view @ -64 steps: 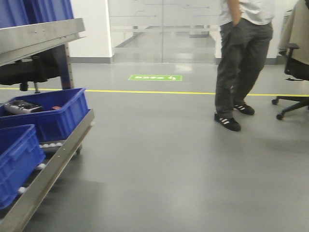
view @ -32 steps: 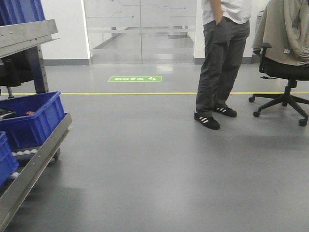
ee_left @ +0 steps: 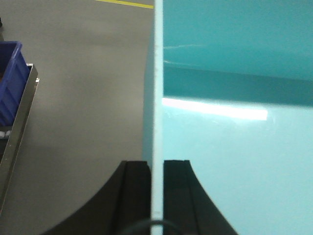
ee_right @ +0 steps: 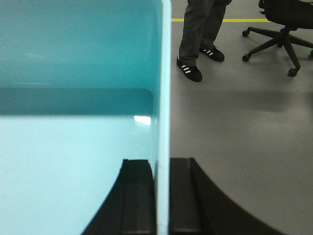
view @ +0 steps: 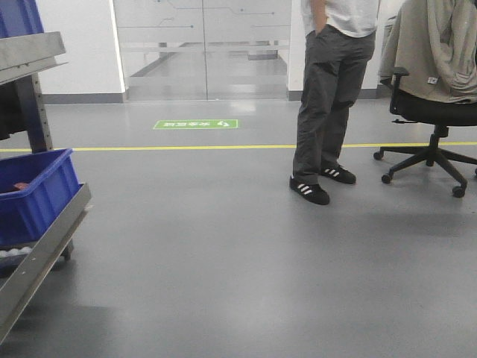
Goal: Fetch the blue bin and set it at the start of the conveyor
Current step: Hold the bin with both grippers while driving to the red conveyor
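1. Left pincer (ee_left: 156, 169), bottom centre of its view, is closed tight on one wall of the blue bin (ee_left: 234, 147).
2. Right pincer (ee_right: 162, 166) pinches the opposite wall; the bin spans between both arms.
3. Conveyor start: nowhere in view.

One blue bin (ee_left: 234, 49), two crates (view: 33, 194) (view: 16, 15), one chair (view: 432, 112), one person (view: 328, 89).

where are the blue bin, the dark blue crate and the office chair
blue bin (ee_left: 234, 166): left wrist view, bare inner floor
dark blue crate (view: 41, 201): front view, outer side wall
office chair (view: 440, 112): front view, black seat
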Controlling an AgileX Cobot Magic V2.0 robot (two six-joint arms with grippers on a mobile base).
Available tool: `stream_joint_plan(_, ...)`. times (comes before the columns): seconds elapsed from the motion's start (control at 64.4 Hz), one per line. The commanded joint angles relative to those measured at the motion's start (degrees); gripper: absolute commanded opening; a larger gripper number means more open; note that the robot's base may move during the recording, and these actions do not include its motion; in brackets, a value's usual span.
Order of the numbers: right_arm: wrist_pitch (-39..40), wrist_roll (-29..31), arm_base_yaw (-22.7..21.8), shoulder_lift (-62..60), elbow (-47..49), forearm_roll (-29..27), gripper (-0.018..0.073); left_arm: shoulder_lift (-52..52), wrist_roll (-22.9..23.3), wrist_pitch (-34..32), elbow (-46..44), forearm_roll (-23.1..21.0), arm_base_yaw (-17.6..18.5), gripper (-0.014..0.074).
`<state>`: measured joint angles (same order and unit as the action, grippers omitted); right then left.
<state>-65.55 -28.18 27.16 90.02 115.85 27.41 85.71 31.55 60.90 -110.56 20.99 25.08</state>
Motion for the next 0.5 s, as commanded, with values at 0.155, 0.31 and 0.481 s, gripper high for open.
stream_joint_plan(0.155, 0.8, 0.4, -0.1, -0.6, 0.6, 2.8, -0.0158, -0.7, 0.2, -2.2, -0.8, 0.4, 0.4, -0.0111)
stream_joint_plan(0.31, 0.8, 0.4, -0.1, -0.6, 0.6, 2.8, -0.0158, -0.7, 0.2, -2.2, -0.8, 0.4, 0.4, -0.0111)
stream_joint_plan(0.481, 0.8, 0.4, -0.1, -0.6, 0.6, 2.8, -0.0158, -0.7, 0.2, -2.2, -0.8, 0.4, 0.4, -0.0111)
